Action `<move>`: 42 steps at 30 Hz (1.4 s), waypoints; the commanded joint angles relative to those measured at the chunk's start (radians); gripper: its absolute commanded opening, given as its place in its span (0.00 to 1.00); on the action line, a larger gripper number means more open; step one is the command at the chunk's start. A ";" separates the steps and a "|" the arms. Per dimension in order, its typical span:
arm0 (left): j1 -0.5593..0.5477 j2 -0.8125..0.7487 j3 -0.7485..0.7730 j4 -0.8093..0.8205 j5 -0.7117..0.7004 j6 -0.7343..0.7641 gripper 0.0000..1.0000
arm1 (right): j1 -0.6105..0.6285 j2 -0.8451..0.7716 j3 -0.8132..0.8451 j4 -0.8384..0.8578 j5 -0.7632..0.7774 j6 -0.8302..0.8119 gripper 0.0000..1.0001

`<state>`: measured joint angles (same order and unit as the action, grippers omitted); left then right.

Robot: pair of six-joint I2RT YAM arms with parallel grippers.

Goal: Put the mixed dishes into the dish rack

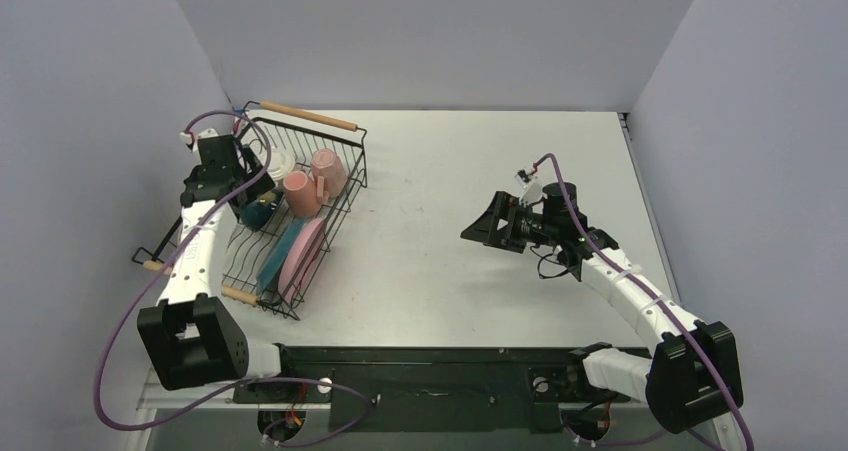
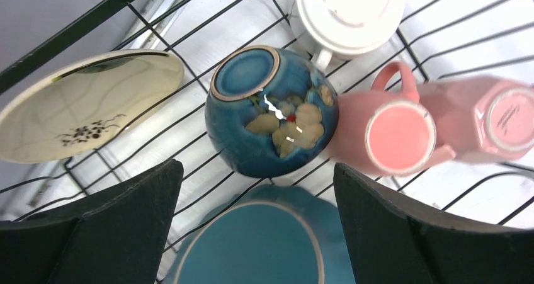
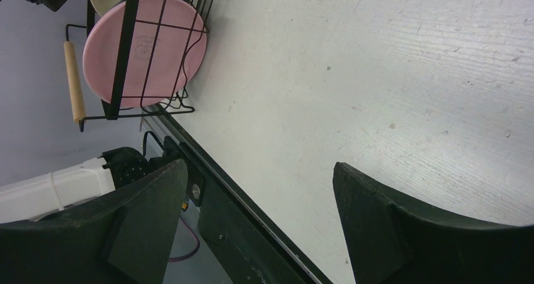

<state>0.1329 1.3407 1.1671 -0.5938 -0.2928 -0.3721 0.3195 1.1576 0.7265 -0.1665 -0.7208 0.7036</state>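
The black wire dish rack [image 1: 356, 161] with wooden handles stands at the left. It holds an upside-down dark blue bowl [image 2: 271, 114], a white mug [image 2: 349, 10], two pink mugs [image 2: 393, 136] [image 2: 497, 120], a cream plate [image 2: 88, 107], a teal plate [image 2: 258, 246] and a pink plate [image 1: 305, 256]. My left gripper [image 2: 257, 167] is open and empty, hovering inside the rack just above the bowl and the teal plate; the top view shows it too [image 1: 252, 193]. My right gripper [image 1: 482, 229] is open and empty above the bare table [image 3: 378, 76], pointing left towards the rack.
The right wrist view shows the pink plate [image 3: 145, 51] behind the rack's wires, a wooden handle [image 3: 74, 82] and the black base rail [image 3: 252, 233] at the table's near edge. Grey walls enclose the table on three sides.
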 commanded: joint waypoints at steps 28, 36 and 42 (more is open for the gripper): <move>0.052 0.174 -0.116 0.246 0.058 -0.064 0.90 | -0.013 0.010 0.002 0.061 0.001 0.012 0.81; 0.029 0.195 -0.105 0.261 0.015 -0.010 0.87 | -0.021 0.026 -0.003 0.066 -0.005 0.011 0.81; 0.023 0.175 -0.125 0.255 -0.003 0.024 0.87 | -0.023 0.029 0.002 0.069 -0.007 0.012 0.81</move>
<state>0.1513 1.5200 1.0496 -0.3901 -0.2066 -0.4053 0.3061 1.1839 0.7265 -0.1528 -0.7223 0.7189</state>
